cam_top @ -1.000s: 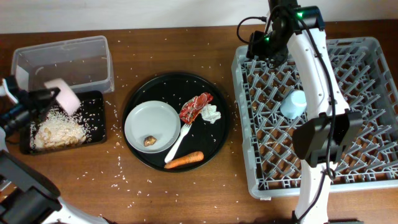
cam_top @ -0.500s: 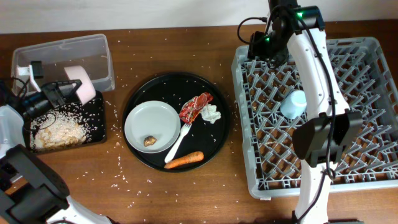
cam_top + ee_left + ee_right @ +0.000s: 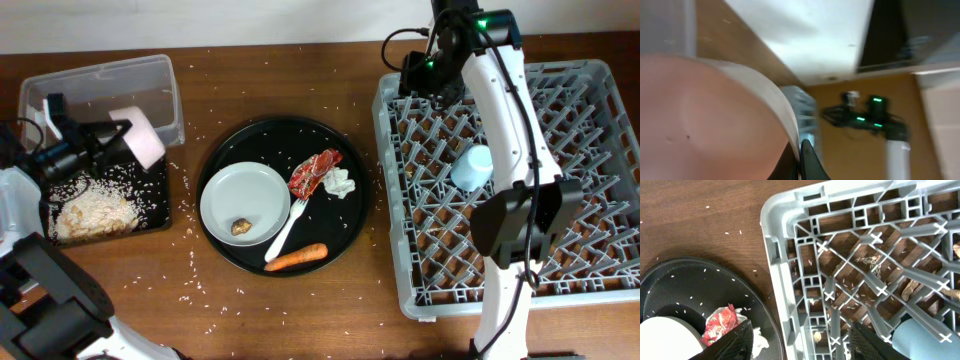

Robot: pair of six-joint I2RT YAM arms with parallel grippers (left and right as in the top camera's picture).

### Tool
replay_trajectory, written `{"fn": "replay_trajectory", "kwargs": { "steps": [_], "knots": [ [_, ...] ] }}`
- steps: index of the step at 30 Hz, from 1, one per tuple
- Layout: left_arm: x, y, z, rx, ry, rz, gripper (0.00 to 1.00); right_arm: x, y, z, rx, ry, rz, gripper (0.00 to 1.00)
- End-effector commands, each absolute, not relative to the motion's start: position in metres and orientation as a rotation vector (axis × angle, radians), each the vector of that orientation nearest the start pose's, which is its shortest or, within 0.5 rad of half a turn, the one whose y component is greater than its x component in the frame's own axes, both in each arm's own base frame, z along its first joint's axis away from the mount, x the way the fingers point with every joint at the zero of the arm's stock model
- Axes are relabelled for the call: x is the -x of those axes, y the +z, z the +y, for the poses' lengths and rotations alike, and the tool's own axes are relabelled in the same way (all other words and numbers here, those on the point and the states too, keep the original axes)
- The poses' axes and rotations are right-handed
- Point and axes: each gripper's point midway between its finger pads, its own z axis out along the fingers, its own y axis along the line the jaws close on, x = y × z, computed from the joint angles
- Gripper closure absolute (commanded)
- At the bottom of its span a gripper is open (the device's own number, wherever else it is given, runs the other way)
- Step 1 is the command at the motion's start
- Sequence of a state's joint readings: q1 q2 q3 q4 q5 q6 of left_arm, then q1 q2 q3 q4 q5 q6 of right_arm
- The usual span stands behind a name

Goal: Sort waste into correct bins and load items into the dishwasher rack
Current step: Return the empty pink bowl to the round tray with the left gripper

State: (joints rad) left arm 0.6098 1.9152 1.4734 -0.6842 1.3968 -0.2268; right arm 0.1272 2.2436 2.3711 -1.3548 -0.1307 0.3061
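The left gripper [image 3: 116,138], pinching the rim of the small pale pink bowl [image 3: 142,140] tipped sideways over the shallow black rectangular tray [image 3: 163,205] of pale grainy rice [image 3: 92,210] (emptying looks finished), should next carry it to the large grey plastic dishwasher rack [image 3: 600,80].

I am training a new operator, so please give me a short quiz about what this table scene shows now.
1. True or false: the light-blue cup lies inside the dishwasher rack.
2. What sits on the plate? A: a spoon. B: the brown food lump. C: an apple.
3. Fill in: the left gripper holds the ____.

Key: 1 true. 2 B. 3 small pale pink bowl.
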Motion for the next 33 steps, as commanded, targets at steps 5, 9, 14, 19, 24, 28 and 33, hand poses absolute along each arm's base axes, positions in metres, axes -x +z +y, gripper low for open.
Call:
{"fn": "replay_trajectory", "kwargs": {
  "steps": [5, 9, 14, 19, 24, 28, 33],
  "knots": [
    [-0.421, 0.254, 0.090, 0.417, -1.652, 1.894, 1.00, -0.493, 0.187, 0.085, -0.196, 0.266, 2.806, 0.39],
    [-0.419, 0.264, 0.085, 0.416, -1.726, 1.871, 1.00, -0.494, 0.187, 0.083, -0.201, 0.252, 2.802, 0.39],
    [-0.445, 0.273, 0.052, 0.214, -1.501, 1.947, 1.00, -0.492, 0.186, 0.083, -0.202, 0.251, 2.812, 0.39],
    [-0.469, 0.296, -0.054, -0.245, -1.343, 1.911, 1.00, -0.492, 0.186, 0.083, -0.202, 0.251, 2.810, 0.39],
    [-0.483, 0.202, -0.133, -0.270, -0.725, 2.298, 1.00, -0.493, 0.187, 0.078, -0.215, 0.250, 2.805, 0.40],
    [-0.470, 0.179, -0.192, -0.580, -0.250, 2.304, 1.00, -0.495, 0.187, 0.073, -0.234, 0.269, 2.801, 0.39],
    [-0.457, 0.148, -0.226, -0.695, 0.067, 2.308, 1.00, -0.496, 0.187, 0.074, -0.232, 0.273, 2.799, 0.39]
  ]
}}
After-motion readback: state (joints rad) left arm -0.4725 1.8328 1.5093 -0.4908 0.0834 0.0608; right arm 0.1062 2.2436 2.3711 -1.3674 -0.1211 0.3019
